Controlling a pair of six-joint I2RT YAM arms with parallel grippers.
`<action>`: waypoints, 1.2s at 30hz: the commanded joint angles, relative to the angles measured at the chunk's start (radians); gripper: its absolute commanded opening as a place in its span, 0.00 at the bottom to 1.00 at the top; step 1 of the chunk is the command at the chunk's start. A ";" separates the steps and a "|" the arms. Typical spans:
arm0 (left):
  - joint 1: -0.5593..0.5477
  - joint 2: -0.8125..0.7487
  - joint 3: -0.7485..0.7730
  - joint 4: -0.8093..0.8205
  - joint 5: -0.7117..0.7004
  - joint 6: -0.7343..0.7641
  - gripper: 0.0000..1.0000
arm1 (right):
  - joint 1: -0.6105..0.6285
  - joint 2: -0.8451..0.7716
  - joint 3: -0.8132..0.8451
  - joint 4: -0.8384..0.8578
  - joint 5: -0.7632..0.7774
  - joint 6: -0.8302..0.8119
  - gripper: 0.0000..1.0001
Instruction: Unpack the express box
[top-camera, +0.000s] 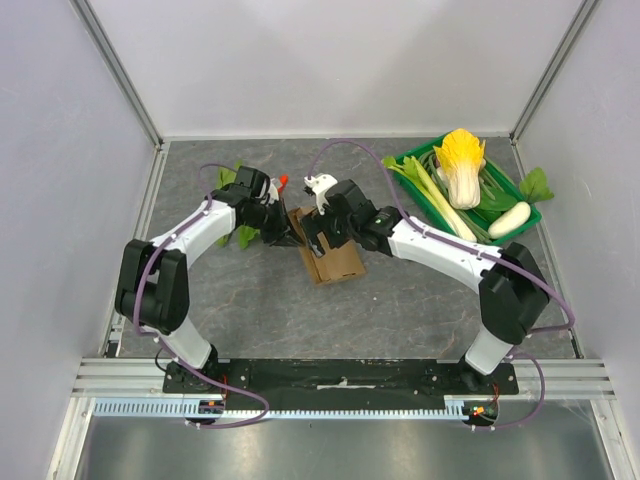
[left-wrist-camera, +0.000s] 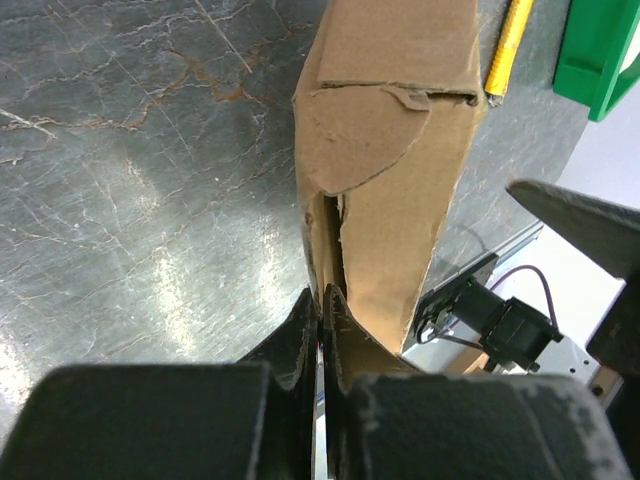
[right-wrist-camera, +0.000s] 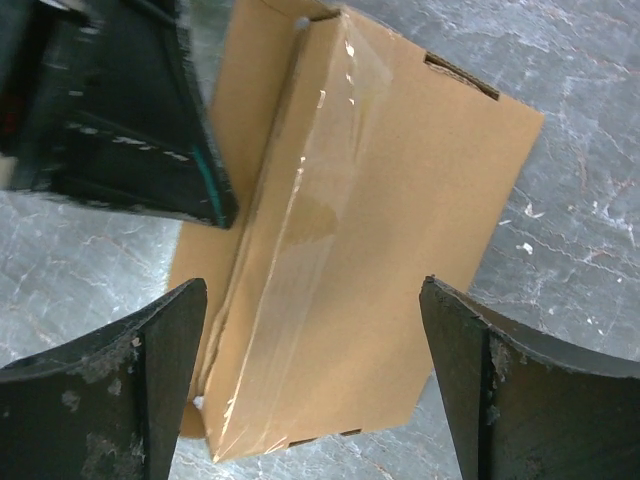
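Observation:
The express box (top-camera: 335, 258) is a flat brown cardboard box lying at the middle of the table, with a flap raised on its left side. My left gripper (top-camera: 292, 235) is shut on the thin edge of that flap (left-wrist-camera: 330, 250), its jaws (left-wrist-camera: 322, 300) pressed together on the cardboard. My right gripper (top-camera: 318, 243) hovers just above the box, open wide. In the right wrist view the box's taped top (right-wrist-camera: 380, 200) lies between and below the fingers (right-wrist-camera: 170, 370), gripper centre (right-wrist-camera: 312, 340). The left gripper's black body (right-wrist-camera: 120, 110) shows at the upper left.
A green crate (top-camera: 420, 150) at the back right holds a cabbage (top-camera: 462, 165), green stalks and a white radish (top-camera: 509, 219). Leafy greens (top-camera: 243, 237) and a small orange piece (top-camera: 284, 181) lie beside the left arm. The crate's corner (left-wrist-camera: 600, 50) shows beyond the box.

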 joint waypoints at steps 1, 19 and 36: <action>0.023 -0.043 0.085 -0.078 0.053 0.131 0.02 | -0.005 0.028 -0.001 0.020 0.085 0.045 0.92; 0.107 -0.049 0.173 -0.193 0.286 0.249 0.02 | -0.132 -0.040 -0.104 -0.002 0.202 0.202 0.83; 0.140 -0.050 0.164 -0.259 0.314 0.315 0.02 | -0.180 -0.110 -0.049 0.003 0.217 0.223 0.80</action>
